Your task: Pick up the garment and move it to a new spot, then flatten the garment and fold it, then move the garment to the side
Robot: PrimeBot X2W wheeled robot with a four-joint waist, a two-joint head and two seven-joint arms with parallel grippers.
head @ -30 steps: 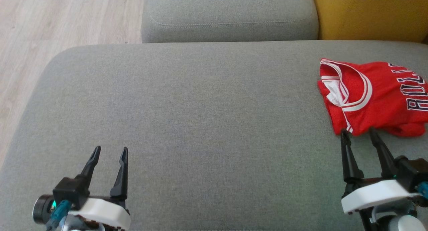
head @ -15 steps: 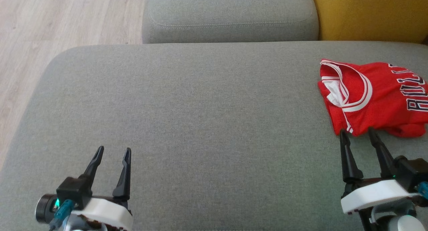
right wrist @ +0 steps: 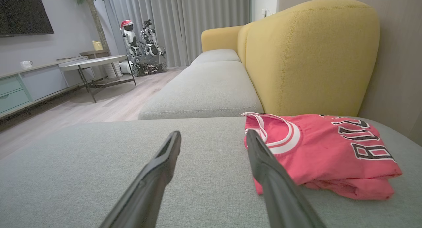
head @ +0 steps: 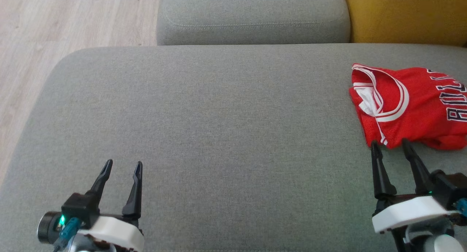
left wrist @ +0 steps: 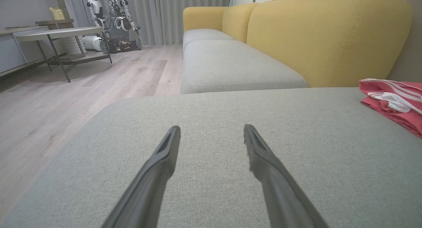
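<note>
Here, a folded red basketball jersey (head: 408, 106) lies on the right part of a wide grey sofa cushion (head: 219, 117). Its white-trimmed neck opening is turned toward the cushion's middle, and dark block letters run across its right half. The right hand (head: 389, 144) sits at the jersey's near edge, its two dark fingers (head: 378, 171) spread wide and holding nothing. Their ends stand just beside the cloth's near left corner; whether they touch it cannot be told. The left hand (head: 123, 165) rests low over the near left part of the same cushion, well apart from the jersey, likewise wide open and empty. Beyond the cushion lies a second grey seat cushion (head: 251, 18), with a yellow backrest (head: 405, 15) to its right and a pale wooden floor (head: 54, 26) to its left.
</note>
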